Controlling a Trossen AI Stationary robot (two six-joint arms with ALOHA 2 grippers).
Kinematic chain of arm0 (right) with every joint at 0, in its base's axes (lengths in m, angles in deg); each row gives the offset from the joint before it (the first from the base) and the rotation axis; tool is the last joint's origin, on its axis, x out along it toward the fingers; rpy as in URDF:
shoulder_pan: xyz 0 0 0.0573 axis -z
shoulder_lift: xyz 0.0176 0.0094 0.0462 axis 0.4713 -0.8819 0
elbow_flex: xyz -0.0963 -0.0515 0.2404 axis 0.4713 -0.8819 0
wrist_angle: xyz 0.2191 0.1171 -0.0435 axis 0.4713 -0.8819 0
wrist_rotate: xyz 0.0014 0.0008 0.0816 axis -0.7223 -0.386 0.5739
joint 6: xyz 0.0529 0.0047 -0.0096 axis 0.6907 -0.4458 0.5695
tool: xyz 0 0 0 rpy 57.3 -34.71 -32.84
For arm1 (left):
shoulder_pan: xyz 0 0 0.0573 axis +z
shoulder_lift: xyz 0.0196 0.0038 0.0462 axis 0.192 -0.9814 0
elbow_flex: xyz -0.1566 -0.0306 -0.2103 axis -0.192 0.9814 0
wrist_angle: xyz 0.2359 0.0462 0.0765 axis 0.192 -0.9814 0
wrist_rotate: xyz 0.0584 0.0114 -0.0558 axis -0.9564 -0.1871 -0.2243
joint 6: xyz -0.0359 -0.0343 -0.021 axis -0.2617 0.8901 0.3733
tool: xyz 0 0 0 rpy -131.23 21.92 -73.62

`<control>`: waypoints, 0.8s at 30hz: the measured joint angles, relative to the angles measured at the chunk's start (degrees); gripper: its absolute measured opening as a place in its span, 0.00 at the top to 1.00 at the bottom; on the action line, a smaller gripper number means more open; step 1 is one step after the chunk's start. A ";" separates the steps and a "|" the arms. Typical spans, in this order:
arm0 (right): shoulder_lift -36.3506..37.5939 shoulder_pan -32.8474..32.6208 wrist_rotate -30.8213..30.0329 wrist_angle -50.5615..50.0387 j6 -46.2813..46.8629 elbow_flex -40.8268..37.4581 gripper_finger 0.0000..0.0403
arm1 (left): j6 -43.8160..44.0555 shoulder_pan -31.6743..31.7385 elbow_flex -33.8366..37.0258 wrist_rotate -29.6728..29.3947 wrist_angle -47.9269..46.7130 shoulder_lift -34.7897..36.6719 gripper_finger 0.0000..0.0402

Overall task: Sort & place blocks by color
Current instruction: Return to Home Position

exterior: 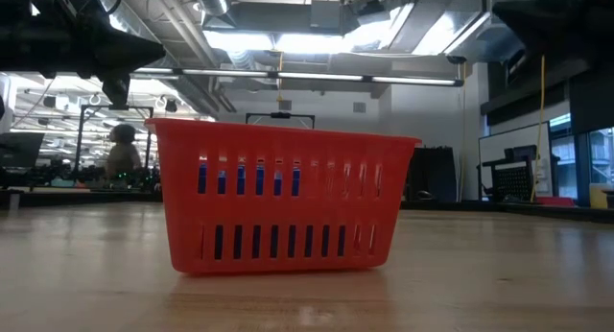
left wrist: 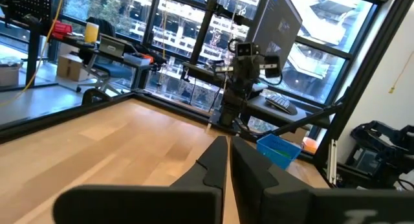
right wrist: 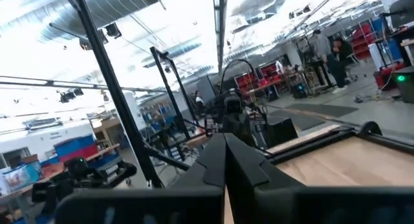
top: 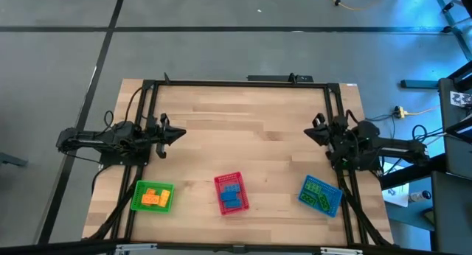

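Wood table [top: 243,115] looked sorted: yellow blocks [top: 153,197] in the green tray [top: 137,196], blue blocks [top: 231,194] in the red tray [top: 218,183], green blocks [top: 318,195] in the blue tray [top: 304,189], along one long edge. Left gripper [top: 177,134] and right gripper [top: 310,131] sat pinched closed at opposite side edges, facing each other, not the trays.

The table [top: 251,130] is smooth pale wood, the red tray [exterior: 278,193] faintly glossy plastic, the yellow blocks [top: 154,198] probably plastic.

The left claw [top: 179,134] and right claw [top: 308,133] are each formed of two tapered black fingers [left wrist: 210,162]; black cables [top: 135,102] are looped along the dark arms [top: 96,141].
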 joint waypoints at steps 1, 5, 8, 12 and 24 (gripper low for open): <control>-0.01 0.00 -0.39 0.20 0.07 -0.80 1.00 | 0.00 -0.01 0.00 0.00 0.00 0.00 0.98; -0.05 0.00 -3.03 -2.08 -0.16 -1.45 1.00 | -0.02 0.00 0.00 0.00 0.00 -0.02 0.99; -0.03 0.00 -3.33 -3.62 -3.07 -1.45 1.00 | -0.02 -0.02 0.00 -0.02 0.00 -0.02 1.00; -0.05 0.00 -1.84 -11.16 -7.24 -1.42 1.00 | -0.02 -0.02 0.00 -0.02 0.00 -0.02 0.98; -0.44 -0.01 -0.02 -16.89 -13.64 -1.40 0.98 | -0.02 -0.01 0.00 -0.02 -0.02 -0.02 0.94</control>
